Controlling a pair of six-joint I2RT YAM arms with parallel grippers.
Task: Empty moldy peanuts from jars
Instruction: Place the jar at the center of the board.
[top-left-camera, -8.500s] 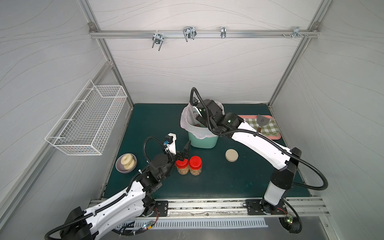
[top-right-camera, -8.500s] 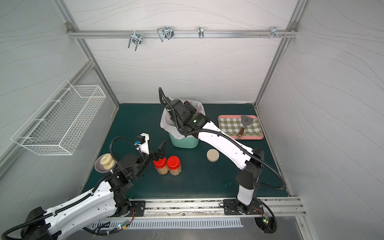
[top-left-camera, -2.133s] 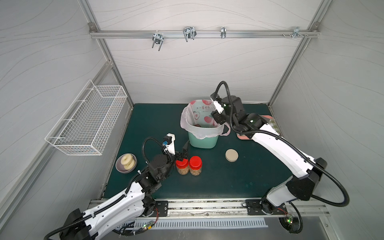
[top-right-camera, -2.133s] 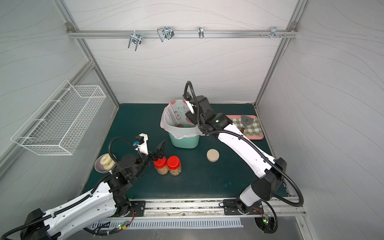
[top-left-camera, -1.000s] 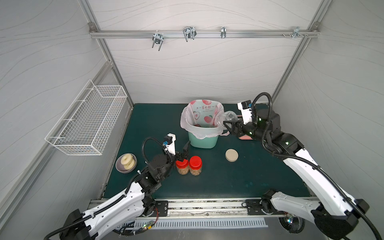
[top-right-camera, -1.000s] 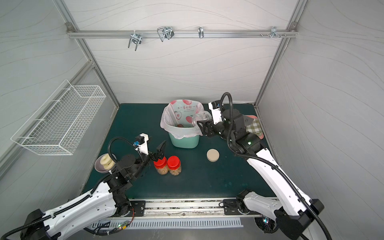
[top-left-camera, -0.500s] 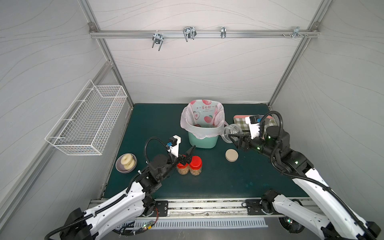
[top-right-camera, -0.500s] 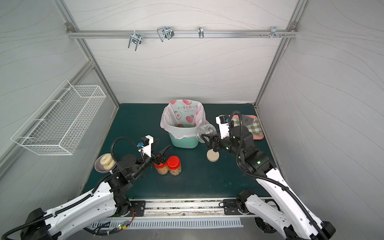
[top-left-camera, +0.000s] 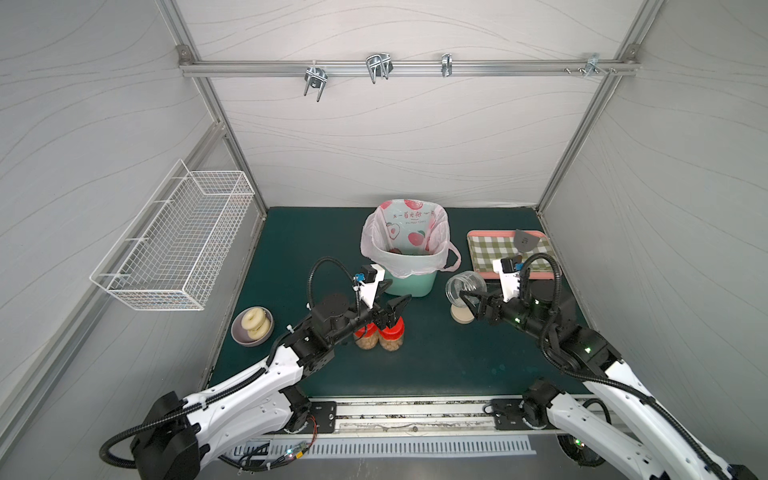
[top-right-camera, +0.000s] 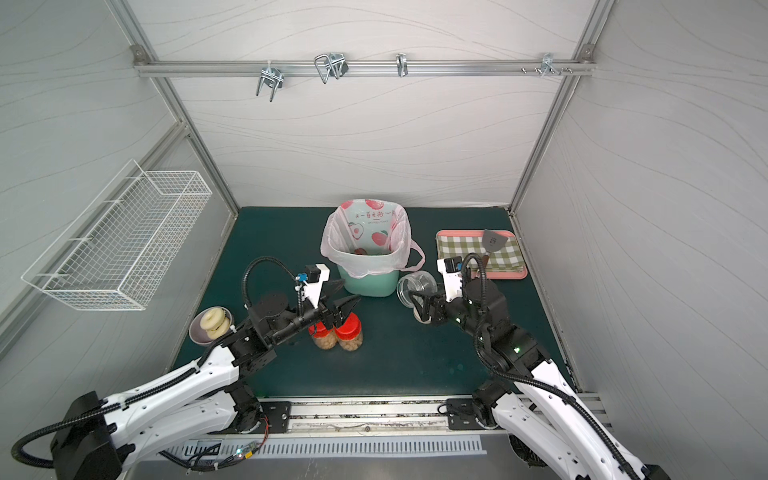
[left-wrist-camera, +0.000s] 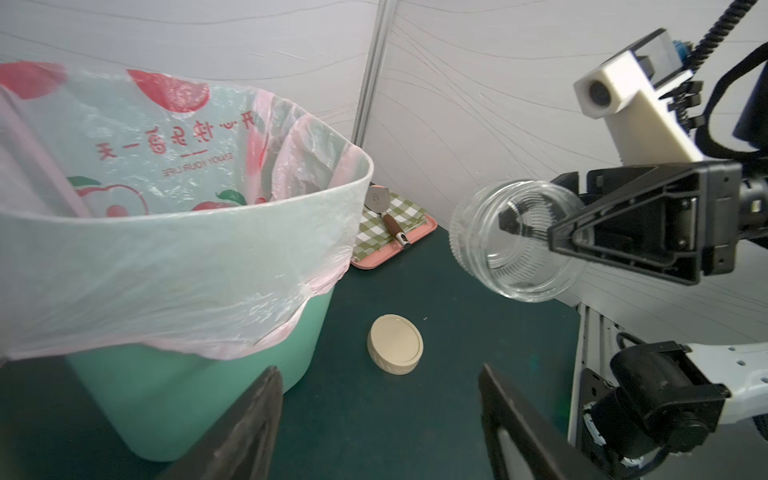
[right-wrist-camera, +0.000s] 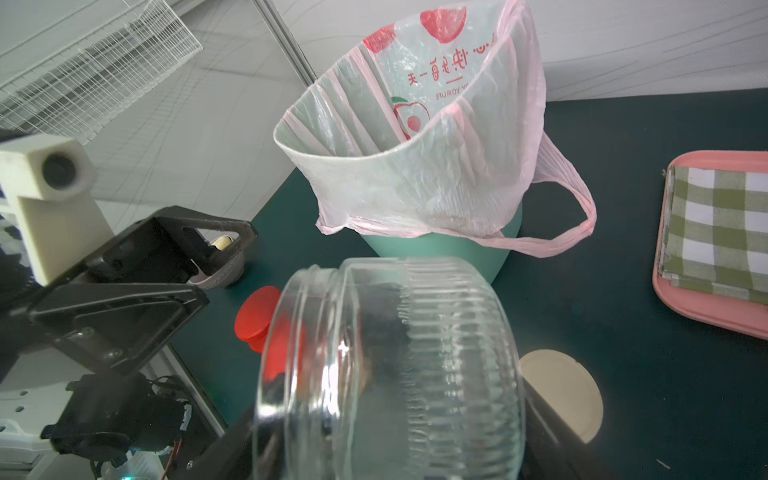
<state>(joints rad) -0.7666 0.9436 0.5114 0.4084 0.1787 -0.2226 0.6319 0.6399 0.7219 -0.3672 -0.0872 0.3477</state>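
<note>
Peanuts (top-left-camera: 367, 342) in 2 jars (top-left-camera: 393, 331) — 3rd jar (top-left-camera: 465, 286) empty.

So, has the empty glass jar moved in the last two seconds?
Yes. The empty glass jar has left the rim of the mint-green bin, moving toward the robot's base, now near the beige lid.

In both top views we look down from high at the front onto the mat (top-left-camera: 436, 365), nearly alike. Our left wrist view faces the bin (left-wrist-camera: 187, 395), lid (left-wrist-camera: 395, 350) and jar (left-wrist-camera: 478, 249) from nearby. Our right wrist view, hard against the jar, shares bin and lid.
</note>
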